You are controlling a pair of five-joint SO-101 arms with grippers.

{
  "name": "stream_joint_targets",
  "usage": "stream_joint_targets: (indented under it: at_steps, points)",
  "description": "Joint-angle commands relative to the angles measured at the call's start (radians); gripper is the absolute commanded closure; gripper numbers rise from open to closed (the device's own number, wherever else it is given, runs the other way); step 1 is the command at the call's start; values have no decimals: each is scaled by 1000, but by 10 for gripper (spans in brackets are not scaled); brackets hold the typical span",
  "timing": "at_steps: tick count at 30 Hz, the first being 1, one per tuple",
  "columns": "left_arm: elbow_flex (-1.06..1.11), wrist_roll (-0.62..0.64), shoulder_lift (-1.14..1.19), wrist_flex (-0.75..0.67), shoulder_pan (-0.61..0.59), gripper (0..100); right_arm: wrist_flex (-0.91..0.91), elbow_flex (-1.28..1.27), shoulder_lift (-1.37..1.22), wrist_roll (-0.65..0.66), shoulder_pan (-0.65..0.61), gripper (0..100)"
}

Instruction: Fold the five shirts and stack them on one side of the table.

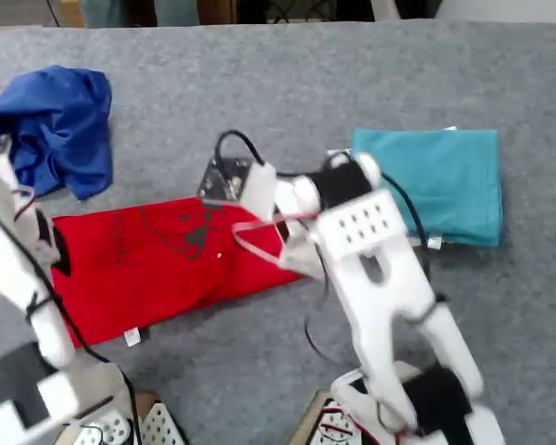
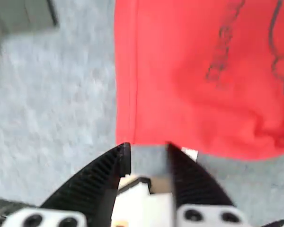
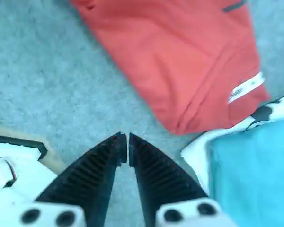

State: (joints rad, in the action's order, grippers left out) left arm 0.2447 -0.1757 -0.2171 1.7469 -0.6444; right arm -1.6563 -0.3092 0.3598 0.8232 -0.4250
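Grey table (image 1: 371,74), red shirt (image 1: 157,264): left gripper (image 2: 147,152) gapes at its edge, right gripper (image 3: 128,142) closed, empty, nearby; a one-layer grab could bunch it.

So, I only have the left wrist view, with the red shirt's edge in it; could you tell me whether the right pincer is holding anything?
Observer: No, the right pincer is shut on nothing, over bare table beside a corner of the red shirt.
Operator: Thank you. Is any shirt folded already?
Observer: Yes, a teal shirt lies folded on the right arm's side of the table.
Operator: And is any shirt not yet spread out?
Observer: A blue shirt sits crumpled at the far left corner.
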Motion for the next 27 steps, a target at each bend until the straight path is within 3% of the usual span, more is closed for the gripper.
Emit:
stream_joint_targets:
  at_steps: [1,7,13,21,27]
  points:
    - [87,-12,-81,-31,-87,765,109,-206,168,-12,-9,984]
    - [68,-137,46,-75,-197,754,160,-395,312,-17,-9,984]
    - [-39,-143,341,-147,-174,753,155,-378,314,-41,-9,984]
    - [-289,-112,658,-89,-151,764,15,-245,314,-133,-20,984]
    - [-412,-114,827,-37,-125,916,-21,-179,314,-201,-21,984]
